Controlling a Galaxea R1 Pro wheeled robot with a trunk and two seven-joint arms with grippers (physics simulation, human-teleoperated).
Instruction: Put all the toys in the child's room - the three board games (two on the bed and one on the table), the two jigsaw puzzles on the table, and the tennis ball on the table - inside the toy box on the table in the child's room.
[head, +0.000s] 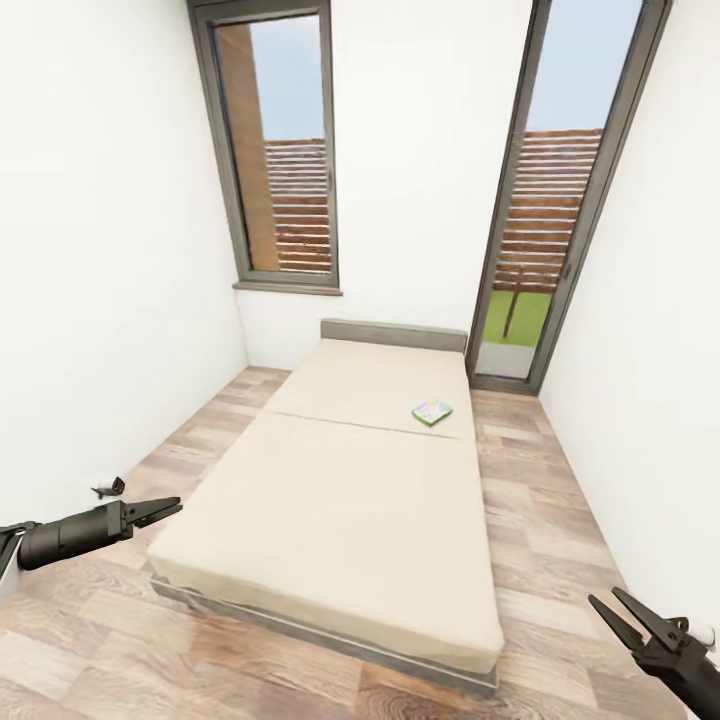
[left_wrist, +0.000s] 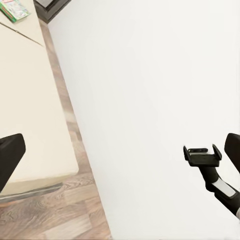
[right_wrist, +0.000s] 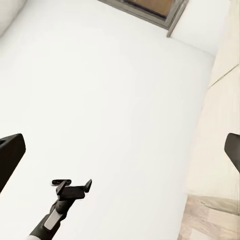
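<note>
1. Bright, even daylight through window (head: 280, 150) and glass door (head: 560, 200).
2. Soft, faint shadows under bed (head: 340, 500); white walls (head: 100, 250) near washed out.
3. Wide-angle stretching at frame edges, verticals leaning.
4. Slightly soft, smooth simulator rendering.

A cream bed (head: 330, 500) on a grey frame is seen over brown wood-grain floor (head: 540, 540). A green, multicoloured board game (head: 432, 411) is shown. Walls (head: 110, 250) are rendered white.
</note>
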